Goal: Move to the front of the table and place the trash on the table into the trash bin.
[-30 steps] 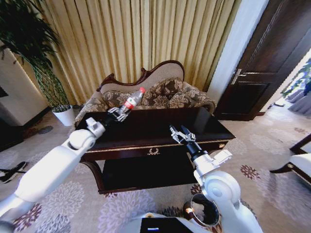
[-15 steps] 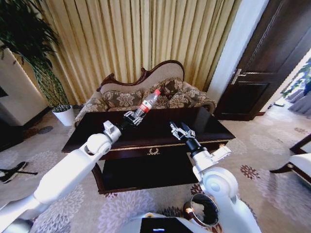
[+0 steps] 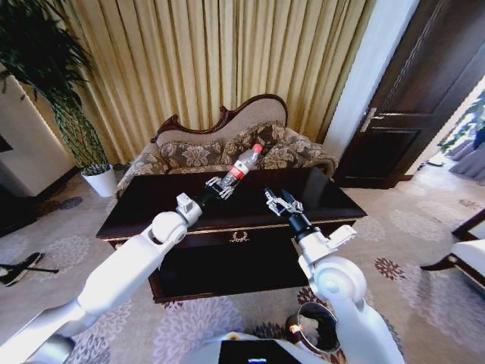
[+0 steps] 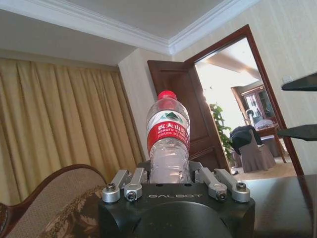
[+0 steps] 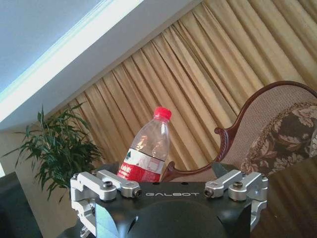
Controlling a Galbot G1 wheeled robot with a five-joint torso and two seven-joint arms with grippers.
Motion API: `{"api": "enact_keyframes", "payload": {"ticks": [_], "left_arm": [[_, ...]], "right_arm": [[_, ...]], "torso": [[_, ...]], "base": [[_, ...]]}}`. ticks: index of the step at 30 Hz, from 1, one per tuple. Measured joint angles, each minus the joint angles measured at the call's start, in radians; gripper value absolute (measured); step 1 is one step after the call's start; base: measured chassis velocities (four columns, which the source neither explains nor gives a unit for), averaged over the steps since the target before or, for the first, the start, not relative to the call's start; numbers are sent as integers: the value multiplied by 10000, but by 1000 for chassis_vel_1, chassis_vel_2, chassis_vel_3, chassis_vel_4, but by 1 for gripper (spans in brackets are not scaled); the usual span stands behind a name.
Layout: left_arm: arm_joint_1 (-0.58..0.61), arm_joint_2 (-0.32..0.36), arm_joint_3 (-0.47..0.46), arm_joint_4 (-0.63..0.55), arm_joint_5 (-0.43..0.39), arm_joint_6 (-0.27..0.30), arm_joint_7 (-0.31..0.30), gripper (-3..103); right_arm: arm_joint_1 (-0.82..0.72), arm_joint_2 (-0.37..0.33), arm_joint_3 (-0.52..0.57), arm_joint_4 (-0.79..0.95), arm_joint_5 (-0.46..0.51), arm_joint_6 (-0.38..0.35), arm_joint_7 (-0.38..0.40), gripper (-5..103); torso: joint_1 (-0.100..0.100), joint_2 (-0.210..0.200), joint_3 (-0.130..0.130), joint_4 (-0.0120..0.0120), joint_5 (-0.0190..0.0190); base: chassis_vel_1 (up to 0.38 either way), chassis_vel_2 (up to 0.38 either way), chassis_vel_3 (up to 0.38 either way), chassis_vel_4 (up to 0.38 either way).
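Since a second ago my left arm has been carrying the water bottle (image 3: 245, 161) across from the far left end of the surface (image 3: 333, 199) toward its middle; the right arm has barely shifted.

Right now the left pincer (image 3: 222, 185) is pinching the lower body of the bottle, red cap tilted up toward one o'clock, and it is hanging in the air above the dark glossy top, clear of the wood. In the left wrist view the fingers (image 4: 130, 181) are pressing in on both sides of the clear plastic just under the red-and-white label. The right pincer (image 3: 281, 202) is hovering just beside it at about three o'clock from the bottle, fingers spread and carrying nothing; its own camera is looking past the open jaws at the bottle.

I judge I am in the carry step: one piece of trash lifted, not yet dropped. The trash bin (image 3: 317, 327) is sitting on the carpet at about five o'clock in my head view, close to the robot's base and partly behind the right arm. The next move, as I read it, calls for bringing the bottle across to the open right pincer, without clipping the right arm, then letting go only once that pincer has hold of it.
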Motion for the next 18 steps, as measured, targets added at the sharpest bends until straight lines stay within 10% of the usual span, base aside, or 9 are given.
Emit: {"api": "enact_keyframes", "payload": {"ticks": [18], "left_arm": [[-298,-586,1138,-462,-60,280,-237,36]], "right_arm": [[368,88,-113,-515,-26,-8,0,100]], "torso": [[-1,1,0,1,-1]], "base": [[0,0,0,0]]}}
